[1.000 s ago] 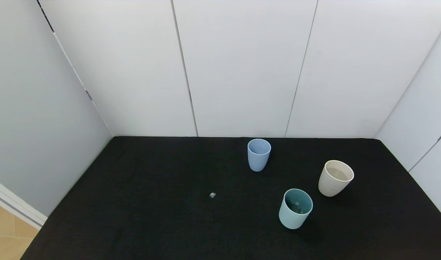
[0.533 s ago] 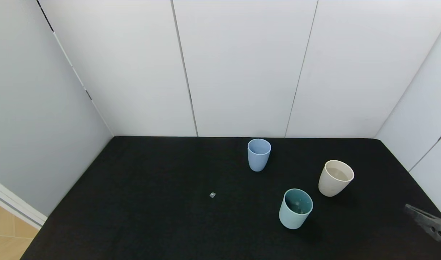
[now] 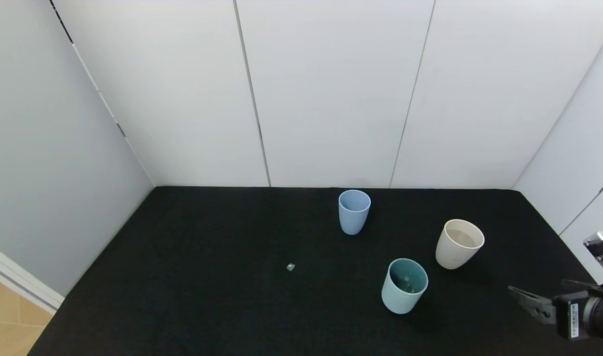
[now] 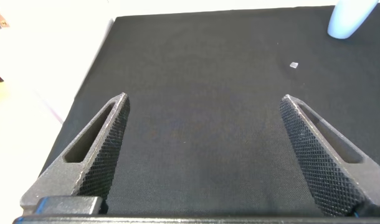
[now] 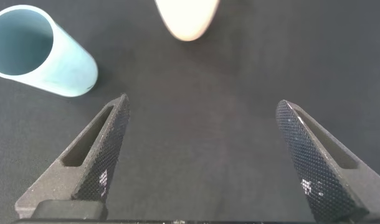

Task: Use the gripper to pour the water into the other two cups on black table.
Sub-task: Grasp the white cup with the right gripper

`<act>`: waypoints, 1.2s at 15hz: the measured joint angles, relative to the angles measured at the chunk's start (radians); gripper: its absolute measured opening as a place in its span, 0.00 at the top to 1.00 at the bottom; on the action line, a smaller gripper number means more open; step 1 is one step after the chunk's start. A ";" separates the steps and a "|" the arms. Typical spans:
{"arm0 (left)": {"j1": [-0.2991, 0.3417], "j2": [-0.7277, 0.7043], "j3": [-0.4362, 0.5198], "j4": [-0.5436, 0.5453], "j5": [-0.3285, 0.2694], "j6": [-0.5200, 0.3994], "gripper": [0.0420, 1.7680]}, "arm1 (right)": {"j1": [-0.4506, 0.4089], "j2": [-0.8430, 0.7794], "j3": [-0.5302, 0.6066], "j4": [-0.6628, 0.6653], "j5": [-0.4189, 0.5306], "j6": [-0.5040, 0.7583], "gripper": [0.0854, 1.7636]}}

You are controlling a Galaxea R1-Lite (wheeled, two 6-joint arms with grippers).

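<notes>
The black table (image 3: 207, 296) fills the lower half of the head view. Three cups stand upright on it, well apart from each other. The periwinkle blue cup (image 3: 354, 211) is just right of the middle of the frame, near the back wall. The light teal cup (image 3: 404, 286) is lower and to the right of it. The cream-beige cup (image 3: 458, 244) is farther right, between the two in height, and a little water (image 3: 461, 239) shows inside it. A tiny grey speck (image 3: 290, 267) lies on the cloth near the middle of the frame. The right gripper (image 3: 553, 296) pokes in at the lower right corner, below and to the right of the beige cup and touching nothing. In the right wrist view its fingers (image 5: 93, 155) are spread wide with only black cloth between them. The left gripper (image 4: 205, 158) is not in the head view. Its own wrist view shows it over bare table with its fingers (image 4: 96, 155) wide apart, holding nothing.
</notes>
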 joint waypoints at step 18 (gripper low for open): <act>0.000 0.000 0.000 0.000 0.000 0.000 0.03 | 0.061 0.447 0.050 -0.551 0.002 0.004 0.03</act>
